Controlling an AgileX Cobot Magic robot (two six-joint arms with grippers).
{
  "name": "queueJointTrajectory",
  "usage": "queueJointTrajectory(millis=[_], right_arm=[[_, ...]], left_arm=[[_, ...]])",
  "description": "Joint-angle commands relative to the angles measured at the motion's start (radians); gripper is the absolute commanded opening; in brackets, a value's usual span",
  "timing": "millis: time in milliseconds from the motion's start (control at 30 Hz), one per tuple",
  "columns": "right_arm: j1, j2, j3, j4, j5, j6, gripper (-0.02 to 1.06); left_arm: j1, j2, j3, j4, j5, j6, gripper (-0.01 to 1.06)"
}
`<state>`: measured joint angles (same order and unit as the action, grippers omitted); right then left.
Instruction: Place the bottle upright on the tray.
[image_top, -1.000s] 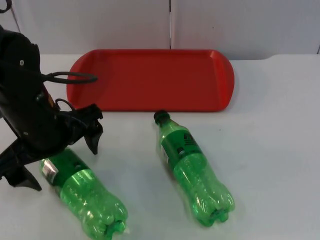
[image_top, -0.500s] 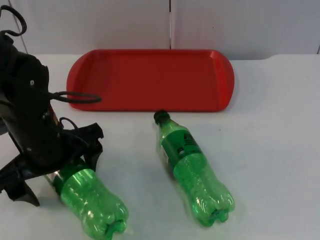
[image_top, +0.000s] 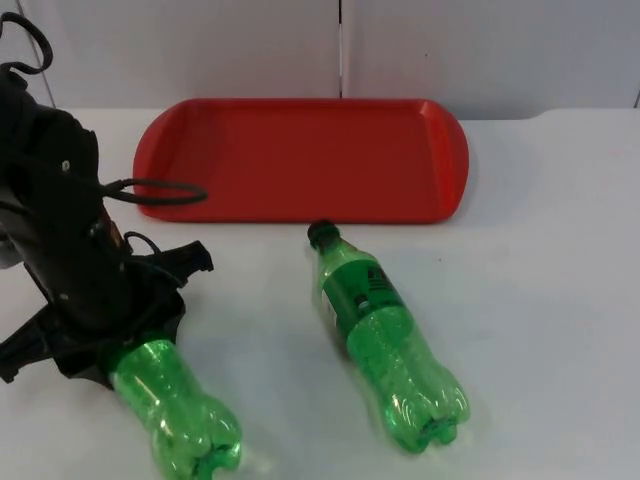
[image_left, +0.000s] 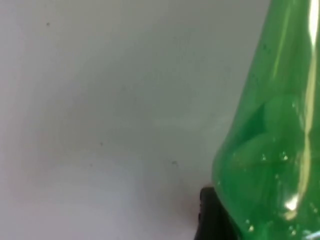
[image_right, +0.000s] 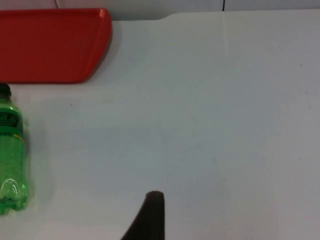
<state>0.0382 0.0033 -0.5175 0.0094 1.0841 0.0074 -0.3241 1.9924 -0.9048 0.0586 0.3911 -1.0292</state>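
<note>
The left arm (image_top: 70, 260) hides the near bottle's (image_top: 180, 405) neck.

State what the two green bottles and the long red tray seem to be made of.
Green bottles: probably clear-tinted glossy plastic; light passes through, and highlights glint. Red tray: likely smooth moulded plastic with a soft sheen, uniform colour and a rounded rim.

Green bottles (image_top: 385, 335) lying — red tray (image_top: 300, 160) beyond

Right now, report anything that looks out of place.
Both green bottles lie on their sides on the table, off the red tray: the left bottle under the left pincer, the right bottle alone.
</note>
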Motion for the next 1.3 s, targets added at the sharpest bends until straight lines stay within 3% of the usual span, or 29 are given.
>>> queueJointTrajectory(millis=[0, 167, 333, 367, 533, 567, 700, 733, 767, 833, 867, 1000, 1033, 1067, 1133, 1267], right_arm=[[-0.005, -0.003, 0.003, 0.004, -0.006, -0.001, 0.84], [-0.005, -0.003, 0.003, 0.004, -0.006, -0.001, 0.84], [-0.005, -0.003, 0.003, 0.004, -0.006, -0.001, 0.84], [-0.005, -0.003, 0.003, 0.004, -0.006, -0.001, 0.84], [-0.005, -0.003, 0.003, 0.004, -0.006, -0.001, 0.84], [-0.005, -0.003, 0.003, 0.004, -0.006, -0.001, 0.84], [-0.005, -0.003, 0.003, 0.004, -0.006, -0.001, 0.84], [-0.005, -0.003, 0.003, 0.004, -0.006, -0.001, 0.84], [-0.005, -0.003, 0.003, 0.004, -0.006, -0.001, 0.84], [-0.005, -0.003, 0.003, 0.004, -0.006, -0.001, 0.84], [-0.005, -0.003, 0.003, 0.004, -0.006, -0.001, 0.84], [-0.005, -0.003, 0.003, 0.004, -0.006, -0.001, 0.84], [-0.005, -0.003, 0.003, 0.004, -0.006, -0.001, 0.84], [-0.005, -0.003, 0.003, 0.004, -0.006, -0.001, 0.84], [-0.005, -0.003, 0.003, 0.004, -0.006, -0.001, 0.84], [-0.005, -0.003, 0.003, 0.004, -0.006, -0.001, 0.84]], left_arm=[[-0.002, -0.015, 0.001, -0.017, -0.011, 0.016, 0.00], [-0.002, -0.076, 0.001, -0.017, -0.092, 0.090, 0.00], [-0.002, -0.212, 0.001, -0.013, -0.302, 0.250, 0.00], [-0.002, -0.212, 0.001, -0.013, -0.302, 0.250, 0.00], [-0.002, -0.364, 0.001, 0.077, -0.537, 0.316, 0.00], [-0.002, -0.364, 0.001, 0.077, -0.537, 0.316, 0.00], [-0.002, -0.447, 0.001, 0.245, -0.748, 0.320, 0.00], [-0.002, -0.447, 0.001, 0.245, -0.748, 0.320, 0.00], [-0.001, -0.458, 0.001, 0.298, -0.809, 0.335, 0.00], [-0.001, -0.466, 0.001, 0.373, -0.943, 0.442, 0.00], [-0.001, -0.466, 0.001, 0.373, -0.943, 0.442, 0.00], [-0.001, -0.464, 0.001, 0.370, -1.061, 0.728, 0.00], [-0.001, -0.464, 0.001, 0.370, -1.061, 0.728, 0.00], [-0.001, -0.463, 0.001, 0.349, -1.081, 0.852, 0.00], [-0.001, -0.450, 0.001, 0.301, -1.093, 0.947, 0.00], [-0.001, -0.414, 0.001, 0.116, -1.171, 0.993, 0.00]])
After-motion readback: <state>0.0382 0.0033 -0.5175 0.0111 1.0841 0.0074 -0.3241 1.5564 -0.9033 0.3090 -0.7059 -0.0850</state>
